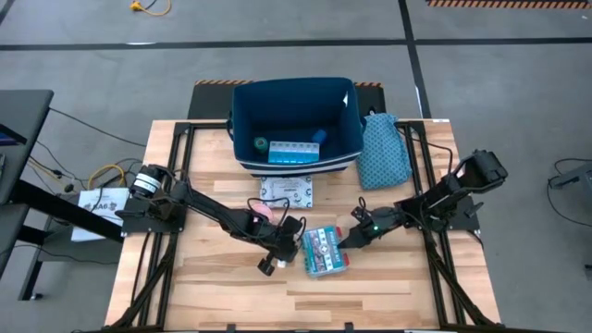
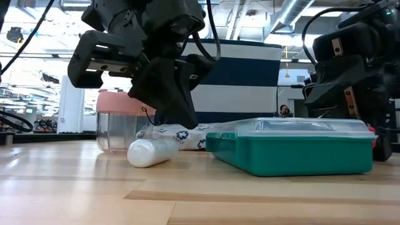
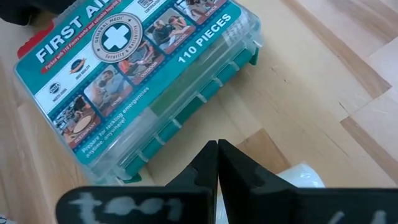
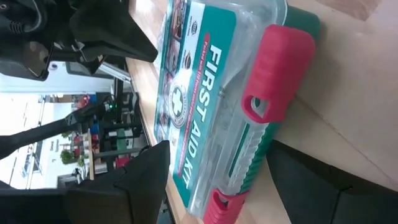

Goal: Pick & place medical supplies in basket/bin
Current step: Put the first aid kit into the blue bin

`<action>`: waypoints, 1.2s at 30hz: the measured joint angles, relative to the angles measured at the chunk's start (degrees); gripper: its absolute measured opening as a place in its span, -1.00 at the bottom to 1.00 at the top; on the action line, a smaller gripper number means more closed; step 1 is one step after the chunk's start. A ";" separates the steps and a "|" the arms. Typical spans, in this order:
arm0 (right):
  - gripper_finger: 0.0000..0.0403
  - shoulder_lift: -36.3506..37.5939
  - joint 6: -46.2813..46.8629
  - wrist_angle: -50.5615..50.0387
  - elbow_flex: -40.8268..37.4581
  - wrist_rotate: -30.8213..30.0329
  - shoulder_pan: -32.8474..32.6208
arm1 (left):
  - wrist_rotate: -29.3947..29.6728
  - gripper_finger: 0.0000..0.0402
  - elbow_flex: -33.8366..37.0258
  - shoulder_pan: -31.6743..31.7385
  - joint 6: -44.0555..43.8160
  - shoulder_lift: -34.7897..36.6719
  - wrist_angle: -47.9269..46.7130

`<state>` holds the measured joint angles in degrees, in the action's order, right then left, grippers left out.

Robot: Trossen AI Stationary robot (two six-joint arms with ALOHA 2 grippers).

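A teal-and-clear first aid kit (image 1: pixel 324 252) with red latches lies flat on the table. My right gripper (image 4: pixel 217 155) is open at its right end, one finger over the lid and one by the table. My left gripper (image 3: pixel 217 158) is shut and hangs just left of the kit, tips above the wood (image 2: pixel 186 122). A white stick (image 2: pixel 153 152) lies on the table beside those tips. A pink-lidded clear jar (image 2: pixel 119 122) and a white packet (image 1: pixel 287 191) sit nearer the navy bin (image 1: pixel 242 125), which holds a green roll (image 1: pixel 261 144), a light-blue pill organizer (image 1: pixel 289 151) and a blue roll (image 1: pixel 319 136). My right gripper stands open around the kit's edge with the red latches (image 4: pixel 273 68), coming level from the table's right. Whether either finger touches the kit, I cannot tell; the kit rests flat on the table.
A teal patterned fabric pouch (image 1: pixel 382 153) lies right of the bin at the far right of the table. Bare wood stretches along the near edge (image 1: pixel 305 301) and at the left. The two arms reach inward and meet close together at the kit.
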<state>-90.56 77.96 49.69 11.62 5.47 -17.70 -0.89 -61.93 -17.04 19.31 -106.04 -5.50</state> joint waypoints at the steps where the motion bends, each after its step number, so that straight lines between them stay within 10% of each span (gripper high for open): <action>1: 0.29 -0.02 -0.04 0.00 0.00 0.01 0.11 | 0.00 -1.00 0.00 0.00 0.02 0.00 0.00; 36: -0.70 -0.17 -1.47 1.86 -0.11 0.23 0.23 | 0.02 -1.00 0.02 0.07 0.13 0.00 0.00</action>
<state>-90.74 76.49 51.55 11.51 5.69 -17.47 -0.86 -61.91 -16.97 19.44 -106.04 -5.50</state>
